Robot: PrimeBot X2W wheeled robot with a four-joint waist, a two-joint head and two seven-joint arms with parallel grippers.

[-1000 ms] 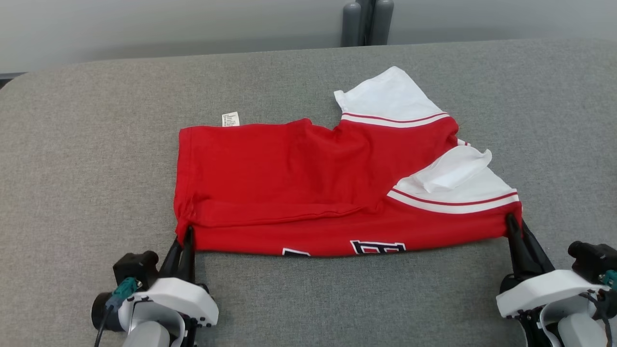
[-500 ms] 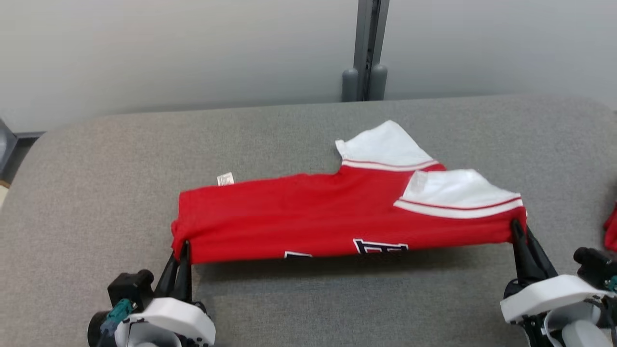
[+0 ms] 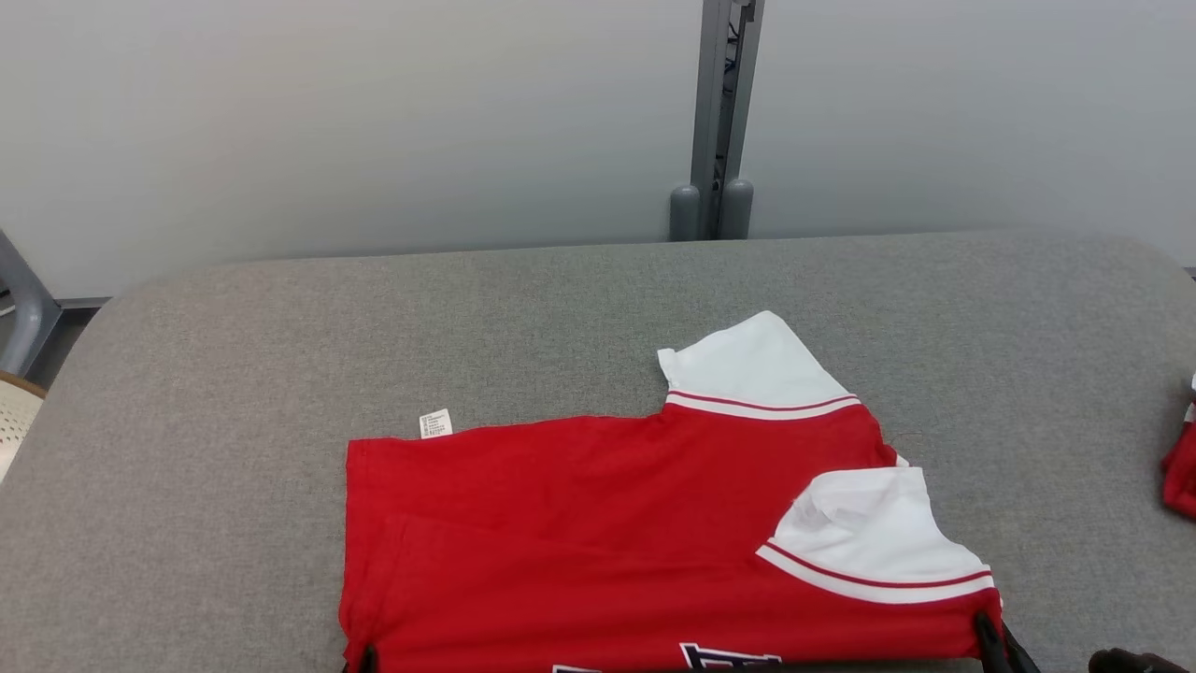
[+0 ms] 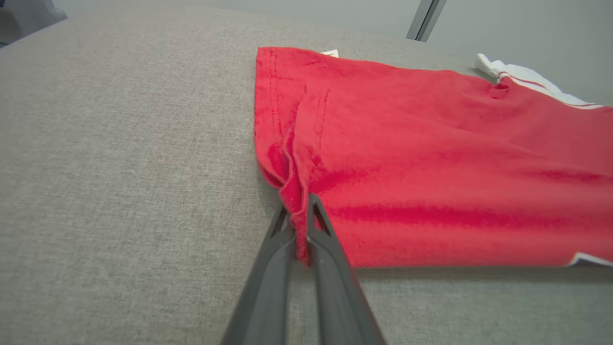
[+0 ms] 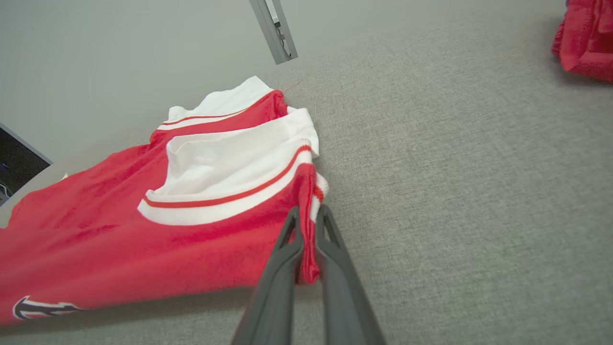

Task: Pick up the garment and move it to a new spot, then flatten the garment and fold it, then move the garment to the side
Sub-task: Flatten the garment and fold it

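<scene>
The garment [image 3: 598,523] is a red shirt with white sleeves and a small white label, lying on the grey table [image 3: 280,355]. Its near edge is raised slightly, with a shadow under it in the left wrist view. My left gripper [image 4: 300,211] is shut on the near left corner of the garment [image 4: 431,143]; its tip peeks in at the bottom of the head view [image 3: 364,662]. My right gripper [image 5: 307,218] is shut on the near right corner of the garment [image 5: 143,225], just below the striped sleeve, and its tip [image 3: 986,628] shows low in the head view.
Another red cloth [image 3: 1179,477] lies at the table's right edge, also top right in the right wrist view [image 5: 584,38]. A grey post [image 3: 715,121] stands against the wall behind the table. A chair [image 3: 14,411] sits off the left end.
The head camera has tilted up, so the wall fills the top and the grippers sink to the bottom edge. Both grippers keep their corners. The near sleeve's loose flap is still crumpled.
</scene>
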